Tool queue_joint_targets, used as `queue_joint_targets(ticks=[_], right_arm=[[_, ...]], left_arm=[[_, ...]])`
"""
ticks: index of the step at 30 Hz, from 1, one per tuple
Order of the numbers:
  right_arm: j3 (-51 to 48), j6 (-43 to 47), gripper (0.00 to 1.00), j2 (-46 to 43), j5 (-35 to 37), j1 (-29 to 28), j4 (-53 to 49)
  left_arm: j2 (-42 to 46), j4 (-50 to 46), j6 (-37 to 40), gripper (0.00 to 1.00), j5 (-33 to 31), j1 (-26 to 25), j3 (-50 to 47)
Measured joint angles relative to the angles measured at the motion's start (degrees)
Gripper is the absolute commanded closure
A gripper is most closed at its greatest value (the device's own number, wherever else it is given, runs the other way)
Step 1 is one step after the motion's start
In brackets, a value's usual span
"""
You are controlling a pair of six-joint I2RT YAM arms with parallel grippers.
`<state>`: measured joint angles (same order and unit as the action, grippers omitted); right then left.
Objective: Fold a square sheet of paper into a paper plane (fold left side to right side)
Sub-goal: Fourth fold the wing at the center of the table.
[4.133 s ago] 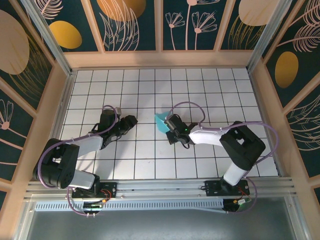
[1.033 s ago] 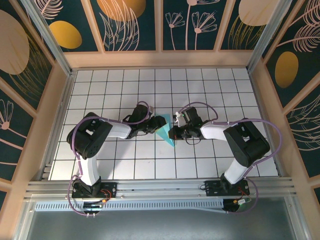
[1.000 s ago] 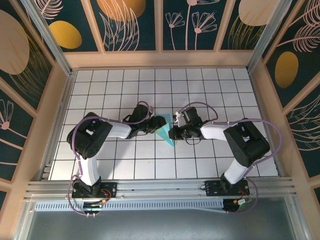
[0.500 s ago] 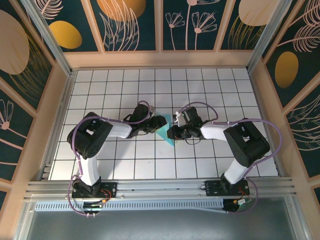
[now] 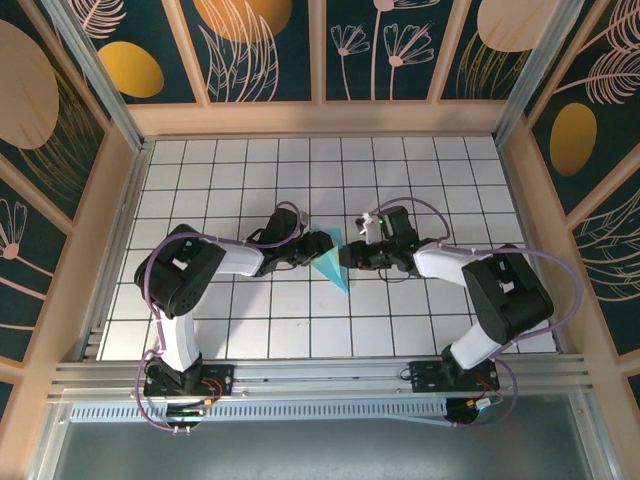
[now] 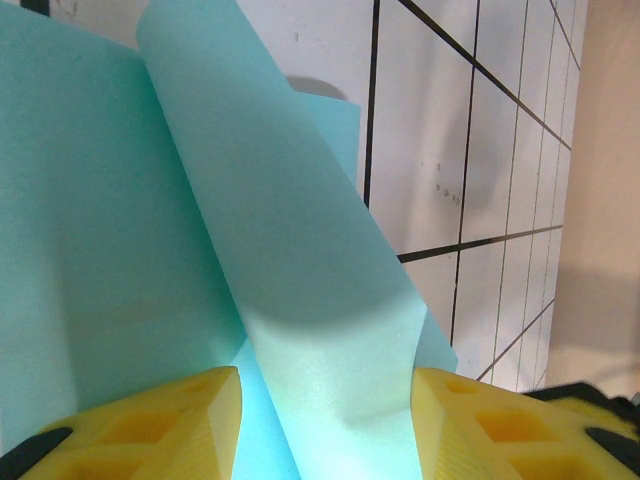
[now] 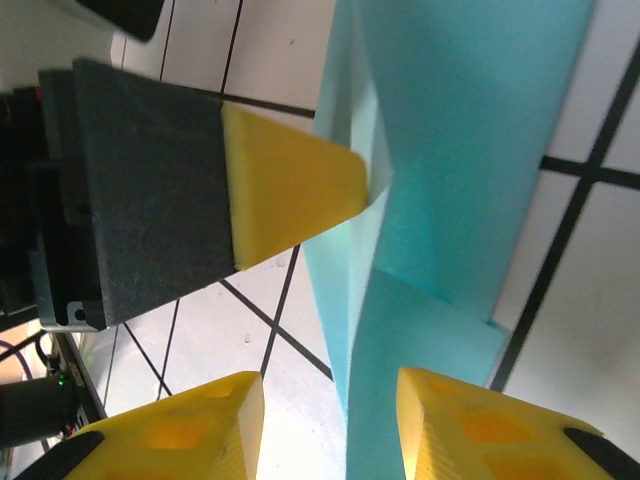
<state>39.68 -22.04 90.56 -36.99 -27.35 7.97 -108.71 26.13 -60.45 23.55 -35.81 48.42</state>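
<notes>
The table [image 5: 250, 170] is a white surface ruled by black lines into grid tiles, with a pale wooden rim around it. Near its middle lies the light cyan paper plane [image 5: 330, 270], one flap curling up off the tiles, its narrow tip pointing toward 5 o'clock.

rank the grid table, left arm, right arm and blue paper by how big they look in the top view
1. grid table
2. left arm and right arm: about alike, not ranked apart
3. blue paper, smallest by far
</notes>
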Motion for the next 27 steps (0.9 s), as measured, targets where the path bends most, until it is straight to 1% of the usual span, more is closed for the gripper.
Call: queue_joint_targets(ticks=[5,15,27], right_arm=[[0.0,0.0,0.60,0.2,-1.6,0.7,0.2],[1.1,-1.3,0.60,4.3,-3.4,0.7,2.3],[2.1,-1.5,0.63,7.1,-3.6,0.7,3.4]], left_arm=[[0.0,0.0,0.0,0.52,0.0,0.0,0.0],[0.0,0.0,0.0,0.52,0.0,0.0,0.0],[0.0,0.0,0.0,0.52,0.0,0.0,0.0]])
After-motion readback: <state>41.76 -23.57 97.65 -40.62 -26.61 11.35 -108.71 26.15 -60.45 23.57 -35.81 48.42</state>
